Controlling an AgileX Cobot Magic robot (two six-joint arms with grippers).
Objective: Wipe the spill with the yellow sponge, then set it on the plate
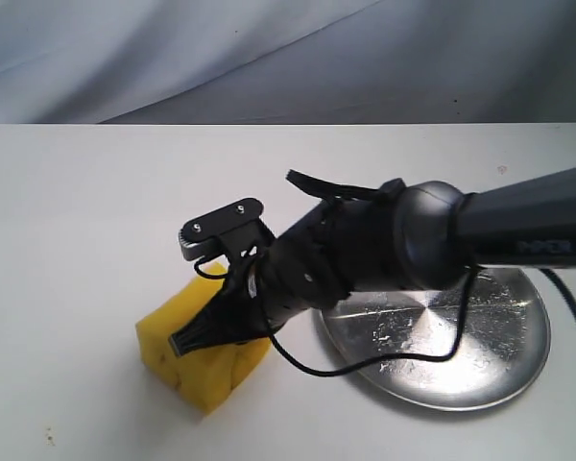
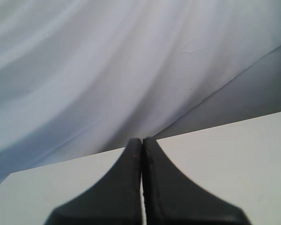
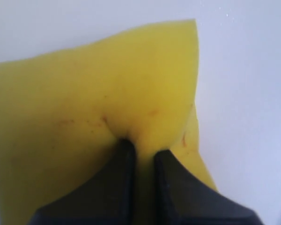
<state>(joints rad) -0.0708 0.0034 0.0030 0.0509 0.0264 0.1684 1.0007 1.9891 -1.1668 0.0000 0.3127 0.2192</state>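
The right tool (image 1: 187,341) is clamped on the yellow sponge (image 1: 209,379), pinching a fold of its top. The sponge sits on the white counter (image 1: 77,211) at near left, just beside the plate (image 1: 480,360), not on it. The plate's visible metal is scratched and partly hidden by the arm (image 1: 518,226); the left tool (image 2: 142,145) has its tips pressed together on nothing.

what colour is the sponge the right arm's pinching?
Bright yellow sponge, faint brownish flecks; best in right wrist view.
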